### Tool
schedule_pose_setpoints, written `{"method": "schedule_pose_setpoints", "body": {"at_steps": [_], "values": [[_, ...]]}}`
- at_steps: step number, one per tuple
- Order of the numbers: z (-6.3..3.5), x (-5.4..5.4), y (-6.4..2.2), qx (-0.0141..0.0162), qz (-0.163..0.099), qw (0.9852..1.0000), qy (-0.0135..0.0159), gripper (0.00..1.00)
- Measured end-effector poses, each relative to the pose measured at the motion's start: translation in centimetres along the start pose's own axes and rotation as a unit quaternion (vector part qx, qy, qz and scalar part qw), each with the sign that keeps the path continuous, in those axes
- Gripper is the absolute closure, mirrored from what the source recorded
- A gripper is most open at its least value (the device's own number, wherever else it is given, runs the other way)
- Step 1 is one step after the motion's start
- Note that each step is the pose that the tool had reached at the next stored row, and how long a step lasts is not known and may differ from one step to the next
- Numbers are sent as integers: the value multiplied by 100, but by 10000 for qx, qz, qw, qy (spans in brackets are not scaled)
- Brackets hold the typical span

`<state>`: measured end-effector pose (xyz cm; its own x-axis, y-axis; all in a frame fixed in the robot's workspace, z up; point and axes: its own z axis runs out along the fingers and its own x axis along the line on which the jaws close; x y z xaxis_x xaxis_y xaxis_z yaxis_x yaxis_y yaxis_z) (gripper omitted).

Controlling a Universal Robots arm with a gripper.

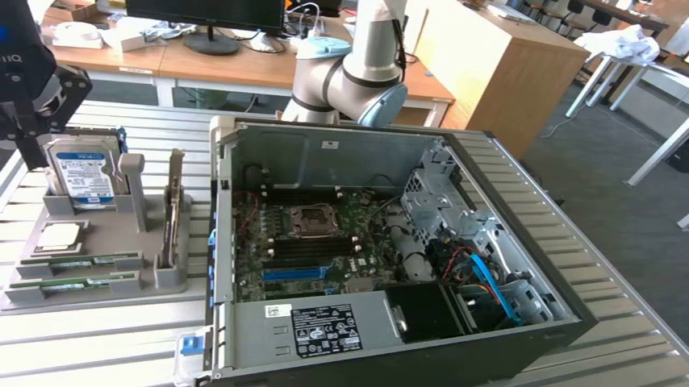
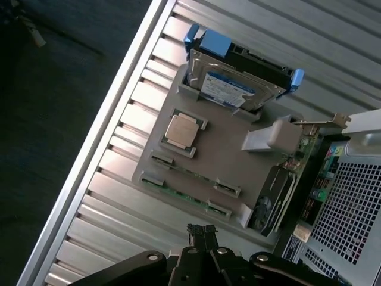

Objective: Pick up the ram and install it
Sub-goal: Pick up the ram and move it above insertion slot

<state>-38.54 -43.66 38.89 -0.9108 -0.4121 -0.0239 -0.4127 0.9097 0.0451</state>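
Observation:
Two green ram sticks lie side by side in slots at the front of a grey holder tray, on the exterior view's left of the open computer case. In the wrist view the ram sticks lie far below my gripper, whose black fingertips are pressed together and hold nothing. In the exterior view my gripper hangs high over the tray's front end, above the ram sticks.
The tray also holds a square silver processor, an upright blue-labelled hard drive and a graphics card. The motherboard lies exposed in the case. My arm rises behind the case. The slatted metal table ends close to the tray.

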Motion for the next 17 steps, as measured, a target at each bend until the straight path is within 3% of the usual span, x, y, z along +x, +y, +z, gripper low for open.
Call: {"method": "schedule_pose_setpoints", "body": {"at_steps": [9,17], "values": [[9,0,0,-12,-490,9988,22,90],[17,1,0,-22,-923,9957,42,90]]}}
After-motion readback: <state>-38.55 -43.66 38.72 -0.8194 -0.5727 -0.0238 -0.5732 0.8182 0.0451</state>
